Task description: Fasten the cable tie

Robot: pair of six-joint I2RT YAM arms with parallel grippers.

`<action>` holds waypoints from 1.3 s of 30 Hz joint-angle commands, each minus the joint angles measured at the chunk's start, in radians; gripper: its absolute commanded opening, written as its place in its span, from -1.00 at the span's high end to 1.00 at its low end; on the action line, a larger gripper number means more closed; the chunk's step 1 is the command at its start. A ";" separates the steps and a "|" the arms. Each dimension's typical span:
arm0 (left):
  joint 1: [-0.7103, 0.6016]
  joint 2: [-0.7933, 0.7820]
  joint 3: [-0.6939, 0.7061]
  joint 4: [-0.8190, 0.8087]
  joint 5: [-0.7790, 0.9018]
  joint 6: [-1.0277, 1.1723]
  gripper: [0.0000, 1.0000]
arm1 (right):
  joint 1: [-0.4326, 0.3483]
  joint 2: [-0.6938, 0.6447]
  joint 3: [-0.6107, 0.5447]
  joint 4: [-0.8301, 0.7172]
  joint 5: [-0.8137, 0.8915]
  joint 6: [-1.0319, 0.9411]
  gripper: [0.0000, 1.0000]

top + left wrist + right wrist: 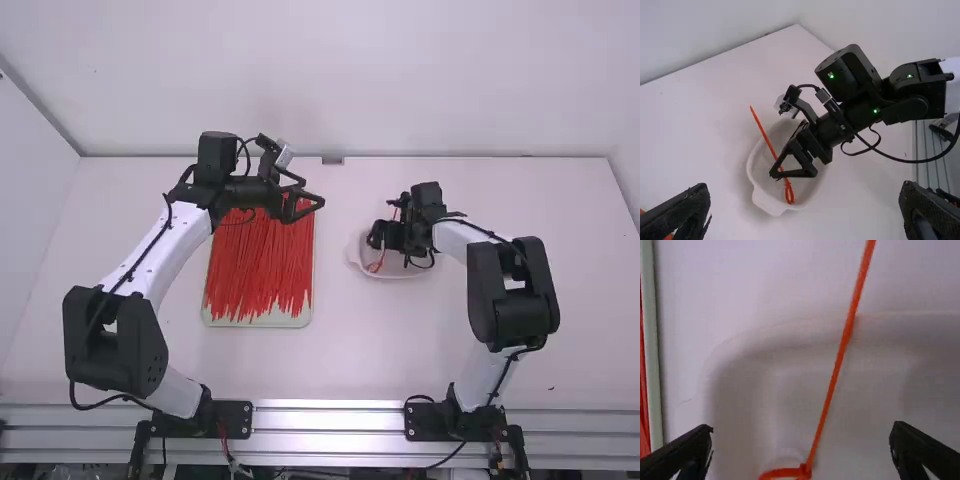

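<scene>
Thin orange plastic cable tie (771, 150) in the shallow white plastic dish (757, 192), curled into a small loop at its lower end on the dish floor. Straight tail tilted up and out over the dish rim, free of any grip. In the high view, seen as a short orange streak (377, 263) inside the dish (355, 255), right of the table's middle. In the right wrist view, running as a slim orange line (837, 365) across the dish wall (765, 340), down to the curl between that arm's own fingers.

Black right gripper (790, 167) low over the dish, fingers spread wide on either side of the tie, not closed on it; in the high view, poised at the dish's far side (385, 237).

Black left gripper (300, 205) well apart from the dish, above the far end of a pale rectangular tray (258, 320); fingers spread wide, holding nothing.

On that tray, a dense heap of loose red-orange cable ties (260, 265), lengthwise along it. Under everything, the white table (450, 330).
</scene>
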State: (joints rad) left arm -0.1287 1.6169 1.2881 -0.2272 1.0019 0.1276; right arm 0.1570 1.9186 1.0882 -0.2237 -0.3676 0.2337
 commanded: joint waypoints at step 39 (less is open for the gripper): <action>0.018 -0.306 0.027 -0.370 -0.315 -0.053 -0.98 | 0.067 -0.727 -0.002 -0.569 0.182 0.040 -0.96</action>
State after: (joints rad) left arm -0.1177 1.3327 1.2877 -0.5941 0.7048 0.0708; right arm 0.2222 1.1965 1.0878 -0.7902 -0.1982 0.2630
